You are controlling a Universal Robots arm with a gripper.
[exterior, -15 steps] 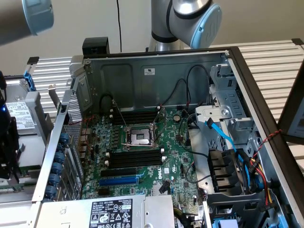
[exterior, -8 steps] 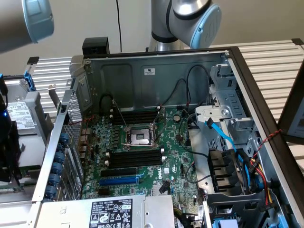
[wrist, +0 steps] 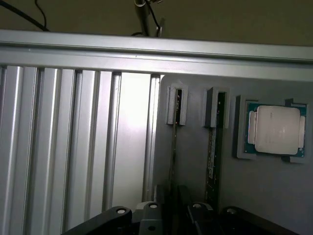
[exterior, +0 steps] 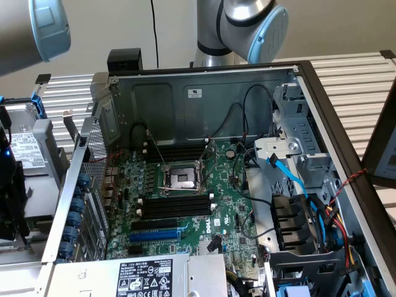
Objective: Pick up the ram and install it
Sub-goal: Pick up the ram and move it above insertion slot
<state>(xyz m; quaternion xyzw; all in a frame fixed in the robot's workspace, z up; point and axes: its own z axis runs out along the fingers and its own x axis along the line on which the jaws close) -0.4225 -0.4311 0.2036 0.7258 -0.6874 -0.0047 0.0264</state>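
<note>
While the hand [wrist: 172, 198] hangs slightly open and empty, the trouble lies in how narrow its target is. In the wrist view come the ribbed counter [wrist: 58, 147], then the grey tray [wrist: 274, 196], where the ram [wrist: 173, 152] stands on edge in its holder with the hand's fingers either side of it. It is dim and seen edge-on, so I take that stick for the target rather than know it.

A close that lands off-centre could tilt the ram and jam it in the holder. A grip too near one end could let it swing on the lift. Just beside it stands a second stick [wrist: 212, 152]. A drifting outer finger could knock it, or the hand could take the wrong one. Past that lies the CPU [wrist: 276, 129], near enough that a sideways slip could clip it.

In the exterior view the case [exterior: 204, 99] lies open. Its black slots [exterior: 176, 204] sit close under the socket [exterior: 182, 178], with white clips [exterior: 212, 197] at their ends. A ram brought down skewed would ride on a clip or the slot wall and not seat. Pressing then could flex the board. Toward the exterior view's right, loose cables [exterior: 291, 176] hang near the path and could snag the hand.
</note>
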